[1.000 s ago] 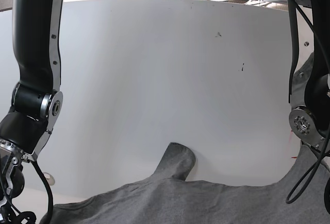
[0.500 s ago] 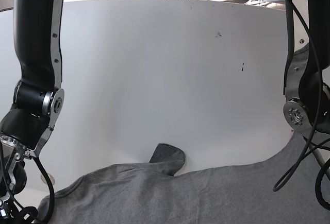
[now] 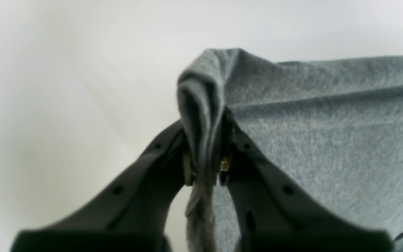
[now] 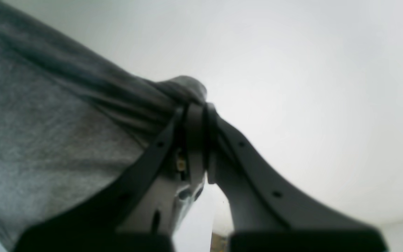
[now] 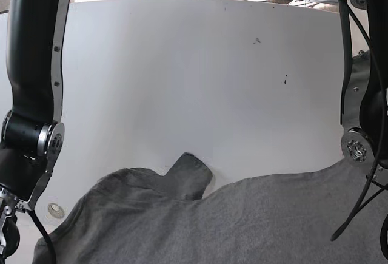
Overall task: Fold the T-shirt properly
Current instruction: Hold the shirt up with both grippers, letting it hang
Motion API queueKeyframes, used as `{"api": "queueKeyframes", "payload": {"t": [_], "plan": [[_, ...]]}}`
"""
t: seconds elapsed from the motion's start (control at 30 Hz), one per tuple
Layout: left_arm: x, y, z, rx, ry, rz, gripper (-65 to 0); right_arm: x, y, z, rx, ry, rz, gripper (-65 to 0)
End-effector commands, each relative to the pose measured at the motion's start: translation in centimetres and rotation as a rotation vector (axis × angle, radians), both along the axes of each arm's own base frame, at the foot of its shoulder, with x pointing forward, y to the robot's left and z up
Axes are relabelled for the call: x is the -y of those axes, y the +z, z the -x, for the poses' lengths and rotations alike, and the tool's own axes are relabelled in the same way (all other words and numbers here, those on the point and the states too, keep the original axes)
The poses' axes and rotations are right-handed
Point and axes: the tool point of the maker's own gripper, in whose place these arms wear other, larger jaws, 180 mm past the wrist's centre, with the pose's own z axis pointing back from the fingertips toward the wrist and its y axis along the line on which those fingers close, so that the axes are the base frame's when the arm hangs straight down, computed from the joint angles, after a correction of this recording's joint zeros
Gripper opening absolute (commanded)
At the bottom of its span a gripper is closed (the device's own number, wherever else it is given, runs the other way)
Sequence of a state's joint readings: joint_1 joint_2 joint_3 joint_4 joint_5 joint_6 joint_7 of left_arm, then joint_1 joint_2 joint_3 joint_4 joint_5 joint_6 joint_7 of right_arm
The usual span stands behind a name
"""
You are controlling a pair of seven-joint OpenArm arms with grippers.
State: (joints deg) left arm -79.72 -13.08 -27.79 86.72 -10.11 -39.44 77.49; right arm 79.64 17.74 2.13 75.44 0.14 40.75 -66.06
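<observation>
Both grippers are clamped on fabric. Left gripper (image 3: 205,154): jaws closed on a bunched fold of the T-shirt (image 3: 320,140), the pinched wad sticks up past the fingertips and a thin strand hangs down between the fingers; the rest of the cloth spreads away to the right of the jaws in the left wrist view, white table (image 3: 65,87) on the left. Right gripper (image 4: 196,140): jaws pressed together on a gathered edge of the shirt, a small knob of cloth poking out just beyond the tips, the cloth pulled taut in diagonal ridges running off to the upper left in the right wrist view; bare table on the right. In the base view neither gripper itself shows, only the two black arms at the left and right edges. T-shirt (image 5: 242,227) covers the near part of the table (image 5: 194,82), spanning nearly edge to edge, with one sleeve (image 5: 189,176) poking toward the far side around centre-left, lying flat on the white surface. Shirt's near-left edge slopes down toward the arm at the left edge, right end runs up to the arm at the right edge. Far half of the table carries a few small dark specks (image 5: 257,40).
</observation>
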Motion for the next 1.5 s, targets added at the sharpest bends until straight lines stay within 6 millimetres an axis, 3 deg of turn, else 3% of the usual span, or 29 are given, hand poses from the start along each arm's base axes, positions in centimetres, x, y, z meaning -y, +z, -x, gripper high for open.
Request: {"api": "queueKeyframes", "payload": {"t": [0.0,0.17,0.4,0.97,1.3,1.47], "plan": [[-0.3,2.9,0.5,0.07,-0.003,0.009,-65.0,1.5,3.5,0.6,0.071,-0.035,-0.009,-65.0],[0.7,5.1,0.1,0.109,-0.039,-0.011,-65.0,2.2,6.1,0.5,0.087,-0.036,-0.008,-65.0],[2.0,7.1,-0.2,0.126,-0.07,-0.043,-65.0,1.2,4.3,-1.1,0.023,-0.014,0.031,-65.0],[1.9,7.0,-0.3,0.124,-0.068,-0.04,-65.0,1.3,3.8,-1.4,0.005,-0.017,0.032,-65.0],[1.8,3.7,-1.6,0.058,-0.069,-0.04,-65.0,3.7,3.9,-0.7,0.009,-0.06,0.029,-65.0],[1.1,3.0,-1.1,0.055,-0.04,-0.057,-65.0,4.8,3.9,-0.4,0.009,-0.081,0.03,-65.0]]}}
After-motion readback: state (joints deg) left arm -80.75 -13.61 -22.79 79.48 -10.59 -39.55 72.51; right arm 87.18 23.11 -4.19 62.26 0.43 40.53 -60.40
